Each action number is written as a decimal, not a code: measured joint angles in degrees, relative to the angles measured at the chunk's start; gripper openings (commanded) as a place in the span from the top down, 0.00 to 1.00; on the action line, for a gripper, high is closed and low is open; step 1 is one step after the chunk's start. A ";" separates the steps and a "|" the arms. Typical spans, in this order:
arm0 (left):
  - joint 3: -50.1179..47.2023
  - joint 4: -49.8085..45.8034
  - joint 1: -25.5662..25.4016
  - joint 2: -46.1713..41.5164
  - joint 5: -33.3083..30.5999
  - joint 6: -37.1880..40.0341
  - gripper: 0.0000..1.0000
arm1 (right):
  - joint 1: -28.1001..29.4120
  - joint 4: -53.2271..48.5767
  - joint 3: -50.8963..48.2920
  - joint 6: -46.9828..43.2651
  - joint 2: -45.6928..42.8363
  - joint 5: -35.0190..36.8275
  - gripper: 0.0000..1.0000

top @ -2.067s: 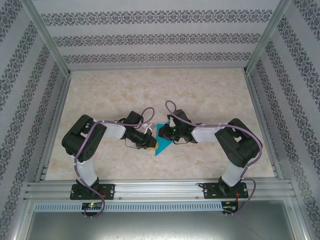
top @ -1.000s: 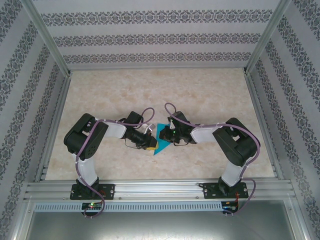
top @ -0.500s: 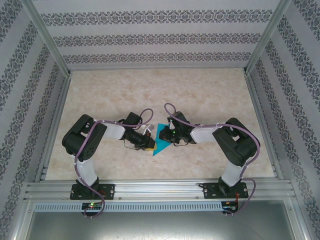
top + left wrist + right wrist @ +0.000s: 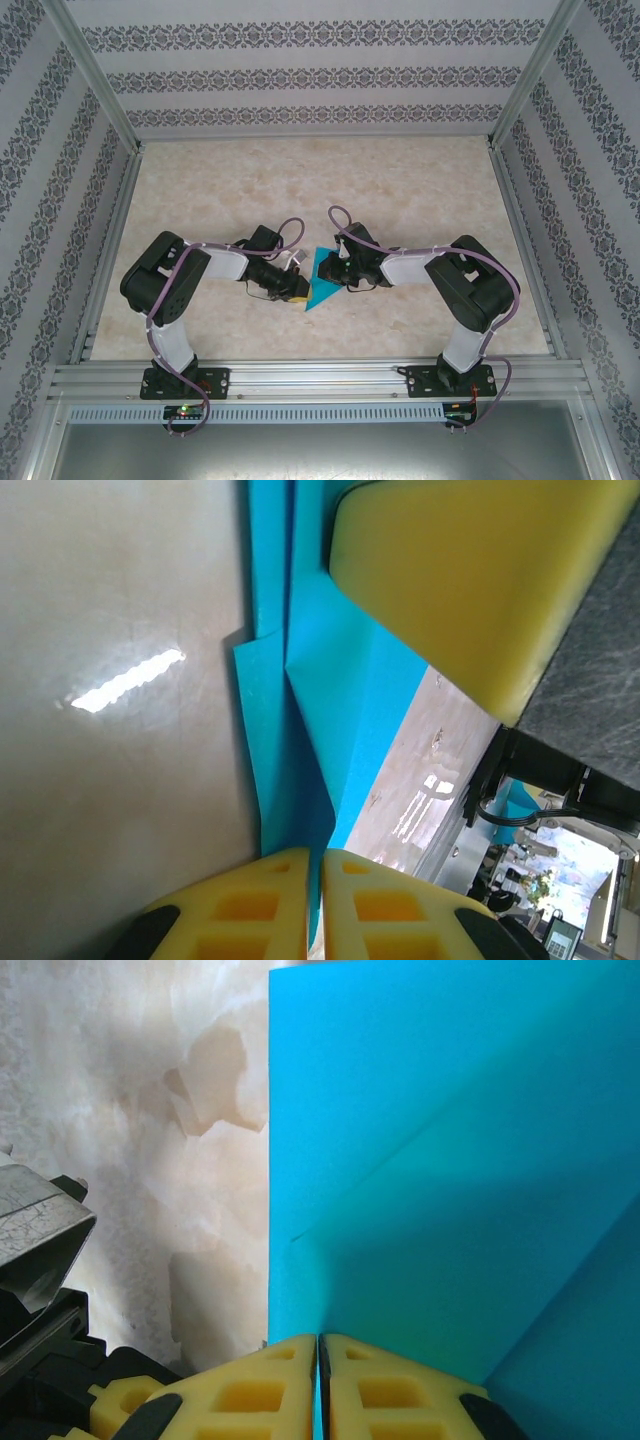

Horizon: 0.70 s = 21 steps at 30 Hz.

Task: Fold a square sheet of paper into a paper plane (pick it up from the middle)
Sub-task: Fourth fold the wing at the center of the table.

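The left pincer (image 4: 322,860) and right pincer (image 4: 320,1344) are each pinched shut on an edge of the folded teal sheet of paper (image 4: 319,291), reaching inward from bent arms at the near middle of the tabletop (image 4: 400,180), where the wrists hide part of the sheet from above.

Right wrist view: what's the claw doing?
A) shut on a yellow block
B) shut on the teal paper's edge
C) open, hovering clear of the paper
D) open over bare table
B: the right claw has its jaws pressed together, with the edge of the teal paper running into the seam between them.
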 measured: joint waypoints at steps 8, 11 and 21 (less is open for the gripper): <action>-0.07 -0.63 -0.07 -0.04 -1.01 -0.42 0.96 | 0.00 -0.44 0.15 0.00 0.00 -0.02 0.88; 0.24 -1.44 -0.37 -0.35 -1.57 -0.39 0.87 | 0.17 -0.44 0.15 0.00 0.00 0.02 0.88; 0.59 -6.08 -1.97 -2.49 -5.68 -0.02 0.88 | 0.26 -0.42 0.15 0.00 0.00 0.22 0.88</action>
